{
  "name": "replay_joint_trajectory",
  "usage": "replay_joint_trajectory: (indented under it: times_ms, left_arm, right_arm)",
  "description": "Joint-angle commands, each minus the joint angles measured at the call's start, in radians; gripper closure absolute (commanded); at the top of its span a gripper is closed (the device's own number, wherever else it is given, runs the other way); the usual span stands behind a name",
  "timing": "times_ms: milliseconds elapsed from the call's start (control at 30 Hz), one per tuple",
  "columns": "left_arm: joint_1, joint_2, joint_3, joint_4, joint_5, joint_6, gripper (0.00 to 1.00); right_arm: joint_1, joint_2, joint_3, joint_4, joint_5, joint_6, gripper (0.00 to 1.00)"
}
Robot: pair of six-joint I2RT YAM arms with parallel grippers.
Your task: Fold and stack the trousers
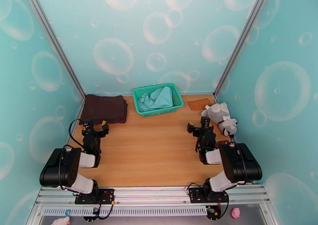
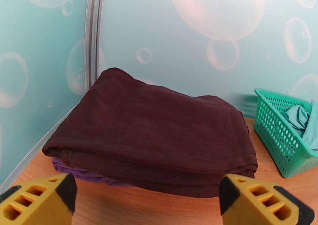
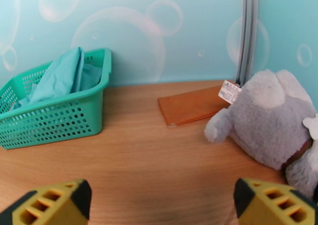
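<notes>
The dark brown trousers lie folded in a neat stack at the back left corner of the table. In the left wrist view the trousers rest on top of a purple cloth whose edge peeks out beneath. My left gripper stands open just in front of the stack, touching nothing; its yellow fingers frame the bottom of that view. On the right side of the table my right gripper is open and holds nothing, its yellow fingertips hovering over bare wood.
A green mesh basket with a pale teal garment stands at the back centre. A flat brown pad and a grey plush toy sit at the back right. Teal bubble-print walls enclose the table.
</notes>
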Motion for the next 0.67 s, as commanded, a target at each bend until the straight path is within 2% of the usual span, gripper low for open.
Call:
replay_joint_trajectory:
  times_ms: [0, 633]
  left_arm:
    - [-0.007, 0.013, 0.013, -0.012, -0.009, 0.014, 0.0]
    - [-0.006, 0.016, 0.015, -0.012, -0.005, 0.014, 0.0]
  right_arm:
    - [-0.004, -0.002, 0.016, -0.01, -0.002, 0.017, 0.01]
    - [-0.002, -0.001, 0.015, -0.008, 0.0, 0.014, 0.01]
